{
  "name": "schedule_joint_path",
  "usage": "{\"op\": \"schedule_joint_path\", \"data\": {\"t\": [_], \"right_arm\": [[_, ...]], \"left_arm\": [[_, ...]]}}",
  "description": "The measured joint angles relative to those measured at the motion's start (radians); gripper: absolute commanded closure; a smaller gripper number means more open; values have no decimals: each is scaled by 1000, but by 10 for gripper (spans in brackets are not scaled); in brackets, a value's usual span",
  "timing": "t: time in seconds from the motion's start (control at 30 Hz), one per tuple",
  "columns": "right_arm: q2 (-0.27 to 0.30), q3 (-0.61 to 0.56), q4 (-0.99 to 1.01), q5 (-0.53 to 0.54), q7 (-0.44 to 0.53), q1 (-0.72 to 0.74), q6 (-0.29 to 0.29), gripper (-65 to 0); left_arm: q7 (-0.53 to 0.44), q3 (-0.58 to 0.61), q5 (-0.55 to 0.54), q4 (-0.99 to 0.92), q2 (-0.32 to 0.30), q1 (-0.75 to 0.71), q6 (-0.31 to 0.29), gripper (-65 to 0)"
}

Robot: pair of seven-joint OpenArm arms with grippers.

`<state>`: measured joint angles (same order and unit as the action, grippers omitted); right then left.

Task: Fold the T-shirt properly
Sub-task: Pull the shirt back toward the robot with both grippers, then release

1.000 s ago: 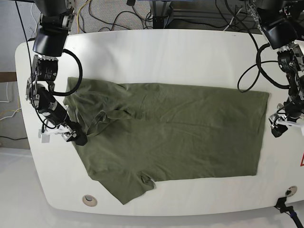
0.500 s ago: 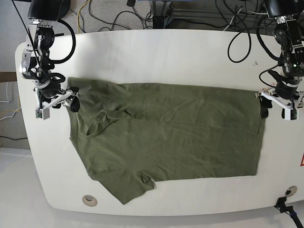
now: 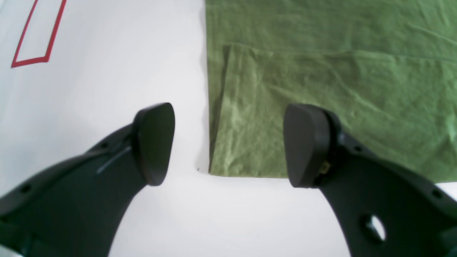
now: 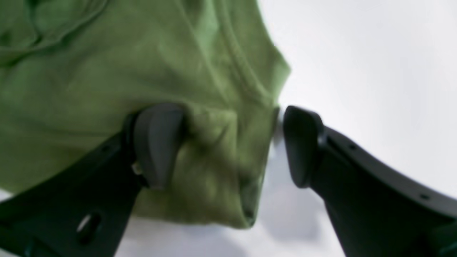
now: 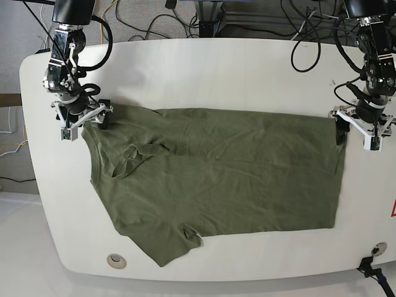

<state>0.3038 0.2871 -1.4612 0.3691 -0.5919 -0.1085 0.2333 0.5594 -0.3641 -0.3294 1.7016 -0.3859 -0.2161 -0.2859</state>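
The olive-green T-shirt (image 5: 223, 173) lies spread flat on the white table (image 5: 204, 74), neckline (image 5: 133, 158) to the left and hem to the right. My right gripper (image 5: 86, 119) is open at the shirt's far left sleeve corner. In the right wrist view it (image 4: 230, 144) has one finger above the fabric (image 4: 107, 71) and one just off its edge. My left gripper (image 5: 354, 128) is open at the far right hem corner. In the left wrist view it (image 3: 228, 146) straddles that corner of the shirt (image 3: 321, 71) well above the table.
Cables hang behind the table's far edge (image 5: 154, 25). A round grommet (image 5: 116, 261) sits near the front left edge. A red outline mark (image 3: 32, 39) is on the table to the right of the hem. A black clamp (image 5: 371, 267) sits at the front right corner.
Both arms have moved toward the table's far side. The right gripper went from beside the neckline up to the far sleeve corner. The left gripper went up to the far hem corner.
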Motion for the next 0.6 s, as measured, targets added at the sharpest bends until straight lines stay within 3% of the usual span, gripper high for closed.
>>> {"op": "schedule_joint_path", "data": {"t": [0.07,0.1,0.27,0.6], "right_arm": [[0,-1,19,1,44,-3,3,-419],[1,-1,26,2,50,2,4,-375],[-1,-5,40,10,59,3,4,-19],[-24,-1,64,26,99,-4,3,0]], "left_arm": [[0,0,0,0,0,-1,0,-449],[0,0,0,0,0,-3,1,-449],[-9,-1,-2,-50,0,6,0,-449],[-1,1,1,-299,0,121,0,-447]]}}
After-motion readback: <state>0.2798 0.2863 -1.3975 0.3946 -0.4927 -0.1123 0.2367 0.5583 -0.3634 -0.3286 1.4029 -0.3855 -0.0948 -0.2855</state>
